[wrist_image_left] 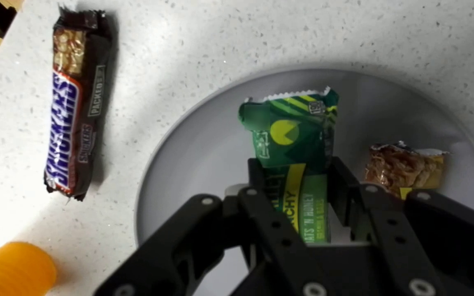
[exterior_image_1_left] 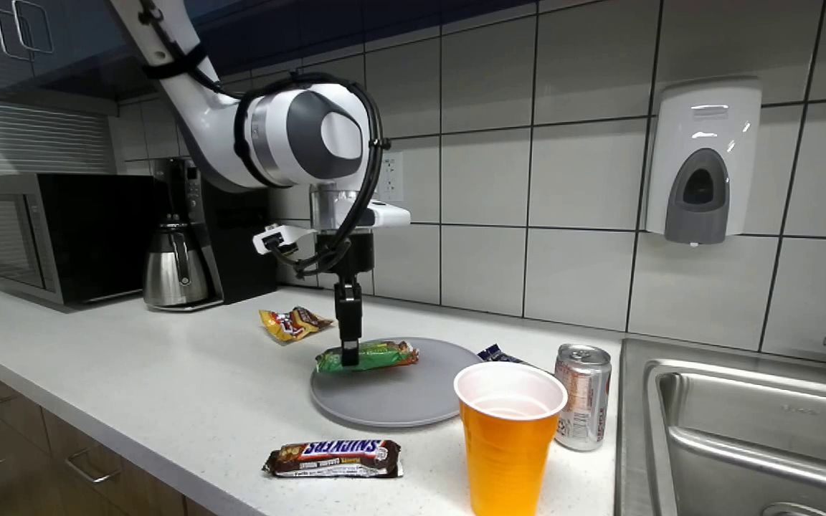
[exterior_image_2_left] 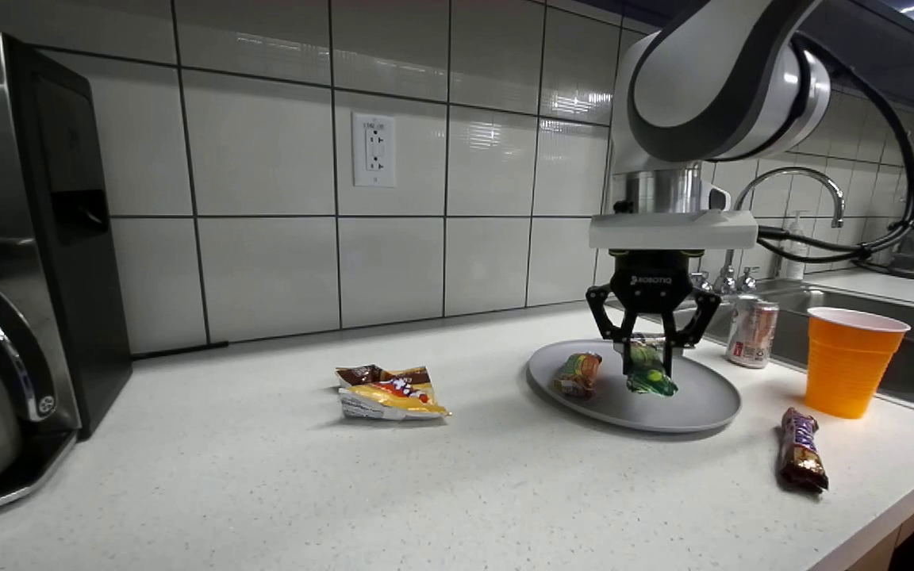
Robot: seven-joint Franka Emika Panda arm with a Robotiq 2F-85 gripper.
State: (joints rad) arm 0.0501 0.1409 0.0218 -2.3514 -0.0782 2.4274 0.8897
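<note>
My gripper (exterior_image_2_left: 647,369) points straight down over the grey plate (wrist_image_left: 187,164). Its jaws are shut on a green granola bar (wrist_image_left: 292,139), with one finger against each long side. In the wrist view the bar's far end sticks out past the fingertips, while its near end is hidden by the gripper. In an exterior view the green bar (exterior_image_1_left: 377,356) lies low over the plate; whether it touches the surface I cannot tell. Beside it on the plate sits a small brown and orange wrapped snack (exterior_image_2_left: 578,374), partly covered by the gripper in the wrist view.
A Snickers bar (exterior_image_1_left: 338,459) lies near the counter's front edge. An orange cup (exterior_image_1_left: 510,444) and a silver can (exterior_image_1_left: 583,398) stand between plate and sink (exterior_image_1_left: 764,430). Behind is a dark blue wrapper (exterior_image_1_left: 499,354). A yellow wrapper (exterior_image_2_left: 389,392) lies toward the coffee maker (exterior_image_1_left: 201,236).
</note>
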